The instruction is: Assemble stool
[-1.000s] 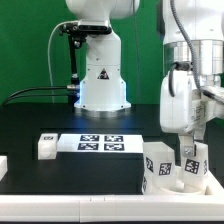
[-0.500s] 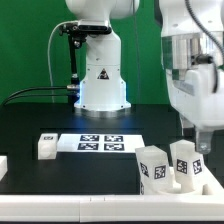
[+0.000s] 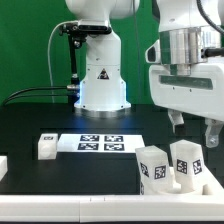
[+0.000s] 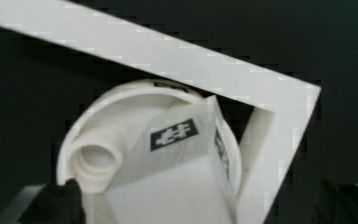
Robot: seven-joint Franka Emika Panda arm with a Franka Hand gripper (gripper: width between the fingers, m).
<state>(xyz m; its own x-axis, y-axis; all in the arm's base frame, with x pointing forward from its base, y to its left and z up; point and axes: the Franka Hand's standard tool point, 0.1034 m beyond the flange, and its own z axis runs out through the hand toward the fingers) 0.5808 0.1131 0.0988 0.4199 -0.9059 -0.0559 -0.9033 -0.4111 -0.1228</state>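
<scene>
The stool's round white seat (image 3: 192,186) lies at the front on the exterior view's right, and two chunky white tagged legs (image 3: 153,167) (image 3: 185,162) stand upright on it. My gripper (image 3: 194,129) hangs open and empty just above the right-hand leg. A third leg (image 3: 45,146) lies loose on the exterior view's left. In the wrist view I look down on the seat (image 4: 119,118), an empty round socket (image 4: 94,160) and a tagged leg (image 4: 176,135). My gripper (image 4: 185,212) shows only as dark fingertips (image 4: 44,204), set wide apart.
The marker board (image 3: 98,143) lies flat at mid-table in front of the robot base (image 3: 102,75). A white border rail (image 4: 194,60) forms a corner just beyond the seat. A white piece (image 3: 3,165) shows at the exterior view's left edge.
My gripper was down around the right-hand upright leg. It has let go and risen straight up. The leg stays standing on the seat.
</scene>
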